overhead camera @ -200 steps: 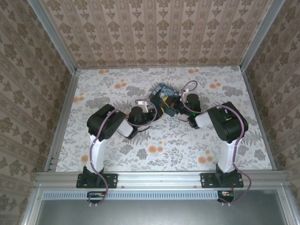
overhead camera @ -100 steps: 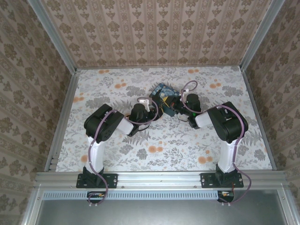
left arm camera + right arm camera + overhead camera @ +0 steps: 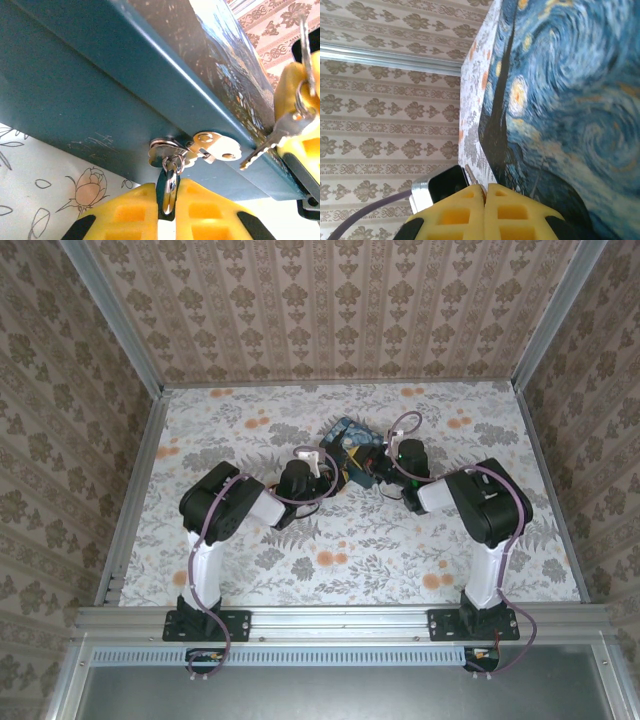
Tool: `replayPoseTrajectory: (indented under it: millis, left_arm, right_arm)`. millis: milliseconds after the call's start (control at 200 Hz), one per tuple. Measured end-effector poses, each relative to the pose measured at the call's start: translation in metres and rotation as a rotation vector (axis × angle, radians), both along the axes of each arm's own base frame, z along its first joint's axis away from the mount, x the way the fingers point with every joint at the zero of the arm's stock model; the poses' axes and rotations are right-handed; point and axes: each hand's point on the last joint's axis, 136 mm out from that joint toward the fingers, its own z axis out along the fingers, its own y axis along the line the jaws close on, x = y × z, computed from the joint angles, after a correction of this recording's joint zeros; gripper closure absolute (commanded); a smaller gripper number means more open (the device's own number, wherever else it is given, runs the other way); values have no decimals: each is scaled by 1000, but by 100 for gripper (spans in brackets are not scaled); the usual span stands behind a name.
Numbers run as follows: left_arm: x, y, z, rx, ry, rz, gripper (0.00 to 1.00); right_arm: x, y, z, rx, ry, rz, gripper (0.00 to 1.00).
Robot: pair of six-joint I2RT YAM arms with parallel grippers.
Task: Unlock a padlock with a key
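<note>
One padlock [image 3: 169,187], two keys [image 3: 264,145], one box [image 3: 100,85]

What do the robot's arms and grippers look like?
The left arm and right arm have white tubular links, chunky black joints and looping purple cables. The left gripper and right gripper have blocky yellow fingers with square recesses and black patches.
</note>
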Motion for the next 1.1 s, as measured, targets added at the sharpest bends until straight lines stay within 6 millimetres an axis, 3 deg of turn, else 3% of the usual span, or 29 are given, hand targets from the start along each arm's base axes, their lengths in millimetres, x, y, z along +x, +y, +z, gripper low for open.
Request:
replayPoseTrajectory:
  millis: [325, 405, 545, 715, 1100]
  left_arm:
    - [0, 2, 2, -39, 57, 9, 100]
    - [0, 6, 3, -50, 83, 12, 100]
    - [0, 14, 4, -71, 133, 18, 100]
    - [-3, 17, 8, -108, 183, 12, 100]
    - [-16, 21, 11, -137, 278, 16, 100]
  right_arm:
    - [-33, -9, 33, -12, -42, 19, 100]
    - [-47, -13, 23, -21, -23, 23, 100]
    - [-78, -18, -17, -59, 75, 40, 100]
    - [-114, -12, -48, -94, 147, 91, 100]
    - [-108, -11, -68, -75, 163, 38, 100]
